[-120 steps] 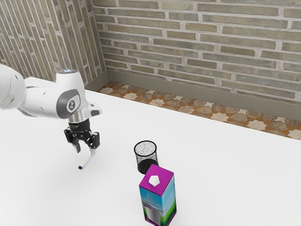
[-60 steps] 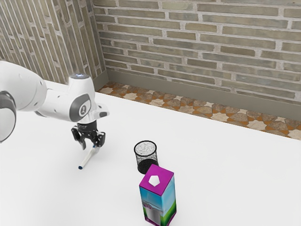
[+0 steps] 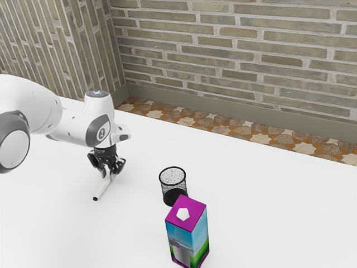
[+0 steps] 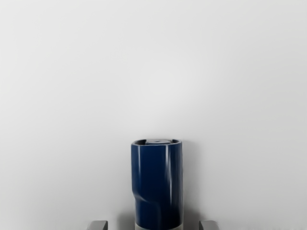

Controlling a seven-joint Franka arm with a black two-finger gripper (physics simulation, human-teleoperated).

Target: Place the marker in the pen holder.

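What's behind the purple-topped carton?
Behind the carton stands the black mesh pen holder, its rim and most of its side showing. The carton's top covers a bit of the holder's base; anything lower behind is hidden.

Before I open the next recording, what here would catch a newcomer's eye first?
Probably the carton, its magenta top and blue sides vivid on the white table, just in front of the black mesh holder in the exterior view. Next, my white arm, reaching in from that view's left, with the marker lying between my open fingers.
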